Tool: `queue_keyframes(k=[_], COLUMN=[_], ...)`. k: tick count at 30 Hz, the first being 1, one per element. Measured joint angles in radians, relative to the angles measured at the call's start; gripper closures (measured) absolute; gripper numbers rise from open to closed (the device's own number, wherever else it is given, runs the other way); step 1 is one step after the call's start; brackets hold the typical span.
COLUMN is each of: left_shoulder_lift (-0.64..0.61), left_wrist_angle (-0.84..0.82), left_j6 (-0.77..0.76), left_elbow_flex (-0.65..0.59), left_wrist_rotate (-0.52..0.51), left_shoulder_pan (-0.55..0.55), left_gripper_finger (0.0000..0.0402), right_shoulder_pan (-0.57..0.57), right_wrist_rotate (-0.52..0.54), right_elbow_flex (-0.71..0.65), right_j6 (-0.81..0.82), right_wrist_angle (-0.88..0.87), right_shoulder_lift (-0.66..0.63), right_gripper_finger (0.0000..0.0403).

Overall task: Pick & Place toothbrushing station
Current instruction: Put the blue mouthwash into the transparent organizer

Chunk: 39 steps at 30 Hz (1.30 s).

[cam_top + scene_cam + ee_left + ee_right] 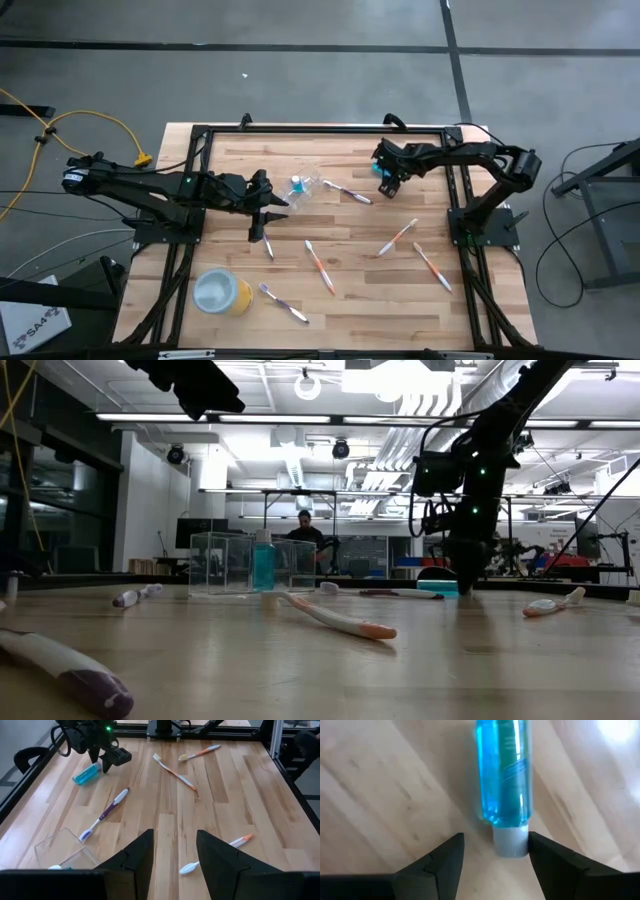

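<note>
Wooden slatted table [350, 300], framed by black rails [320, 130]. A yellow cup [222, 292] with a pale blue-white top stands near the table's front left corner. Grey floor [300, 60] surrounds the table; a yellow cable [90, 125] runs across it at left. Beyond the table: a ceiling with strip lights [300, 415], and a person [304, 532] at a distant bench.

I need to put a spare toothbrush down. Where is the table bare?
Bare wood lies along the far edge of the table, behind the clear cup, and at the near right corner past the orange toothbrush. The middle is crowded with brushes.
</note>
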Motion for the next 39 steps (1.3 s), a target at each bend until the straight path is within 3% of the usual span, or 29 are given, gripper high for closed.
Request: queue_keyframes(k=[19, 32, 39], left_shoulder_lift=[0.000, 0.000, 0.000], left_wrist_angle=[0.000, -0.005, -0.005], left_j6=[-0.003, -0.007, -0.008], left_elbow_flex=[0.000, 0.000, 0.000], left_wrist_rotate=[0.000, 0.009, 0.008], left_shoulder_pan=[0.000, 0.000, 0.000], left_gripper_finger=[0.0259, 0.0259, 0.0259], right_shoulder_pan=[0.000, 0.000, 0.000], right_wrist_rotate=[-0.010, -0.015, -0.015], right_elbow_flex=[0.000, 0.001, 0.001], right_j6=[-0.008, -0.005, -0.005], right_wrist_angle=[0.031, 0.004, 0.001], right_shoulder_lift=[-0.003, -0.004, -0.004], right_gripper_finger=[0.0194, 0.0299, 0.0302])
